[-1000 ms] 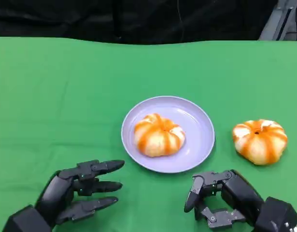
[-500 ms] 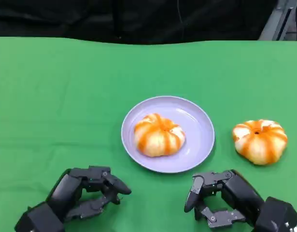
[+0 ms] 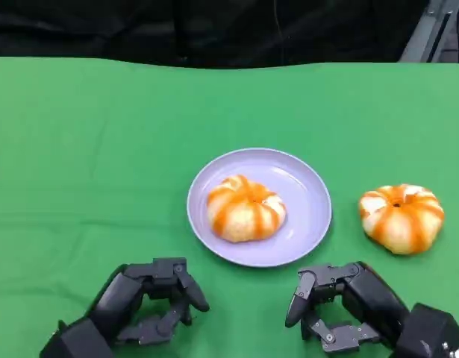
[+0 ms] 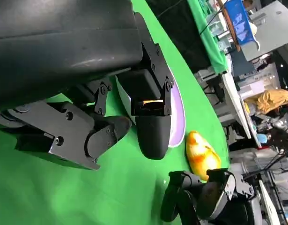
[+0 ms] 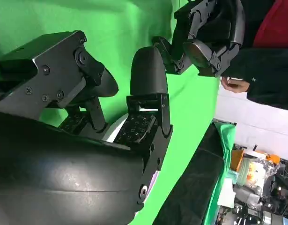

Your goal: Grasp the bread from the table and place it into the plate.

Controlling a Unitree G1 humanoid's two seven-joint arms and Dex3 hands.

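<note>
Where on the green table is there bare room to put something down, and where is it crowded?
Free: the wide green cloth left of the round lilac plate, and the strip behind it up to the table's far edge. Inside the plate, bare rim remains right of the orange-striped bun. Crowded: the near edge, with the left hand and right hand, and the gap toward the second striped bun.

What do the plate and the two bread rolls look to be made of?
The plate looks like smooth lavender plastic or melamine, with an even colour and a soft sheen; ceramic can't be ruled out. The roll on the plate and the roll on the table have a glossy orange-and-cream striped surface, which suggests moulded toy bread, though real glazed buns are possible.
</note>
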